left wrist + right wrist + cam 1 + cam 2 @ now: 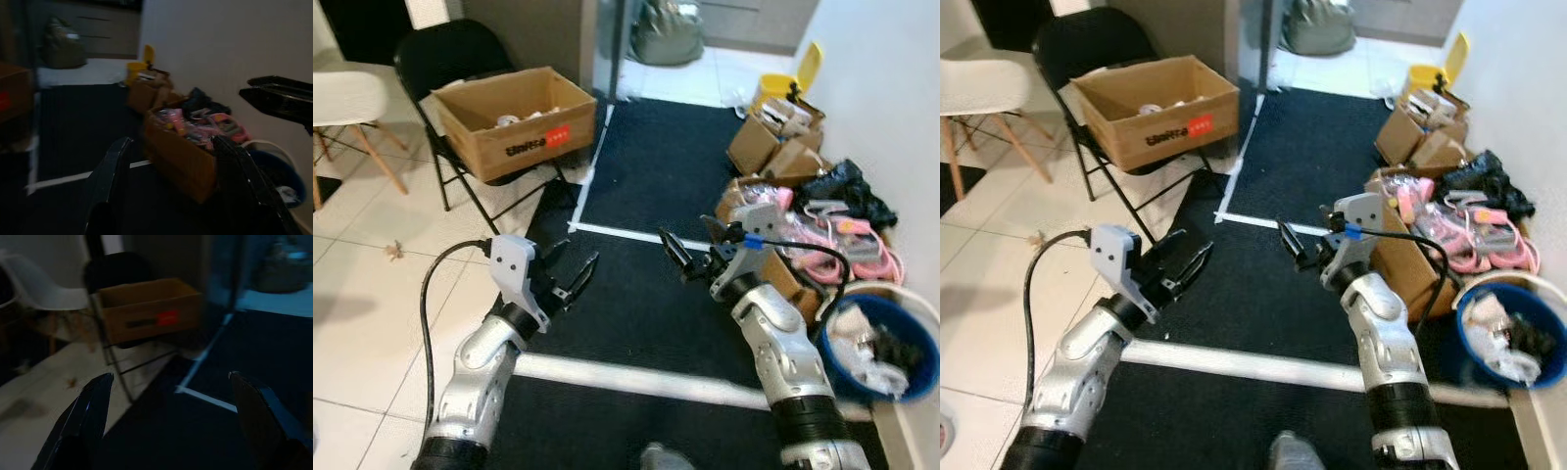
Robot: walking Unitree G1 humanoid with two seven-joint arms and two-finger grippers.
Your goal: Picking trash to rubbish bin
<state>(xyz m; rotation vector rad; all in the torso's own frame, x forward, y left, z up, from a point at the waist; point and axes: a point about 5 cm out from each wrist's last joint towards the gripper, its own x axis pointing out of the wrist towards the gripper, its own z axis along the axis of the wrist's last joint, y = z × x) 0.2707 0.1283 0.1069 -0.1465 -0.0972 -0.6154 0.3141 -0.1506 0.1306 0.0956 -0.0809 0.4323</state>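
Both grippers, left gripper (570, 269) and right gripper (693, 251), spread empty; blue bin (925, 343) beside wall.

A cardboard box (516, 120) sits on a folding chair (450, 59) at far left. A bin (881, 338) stands at right, behind it cartons (773, 147) along the wall.

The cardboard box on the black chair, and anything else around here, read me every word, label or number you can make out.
Cardboard box, black print on its front: starts "Uni", likely "Unitree", the rest too blurred to confirm.
Red label beside that print: white marks, too small to read.
Boxes by the wall: no readable text.
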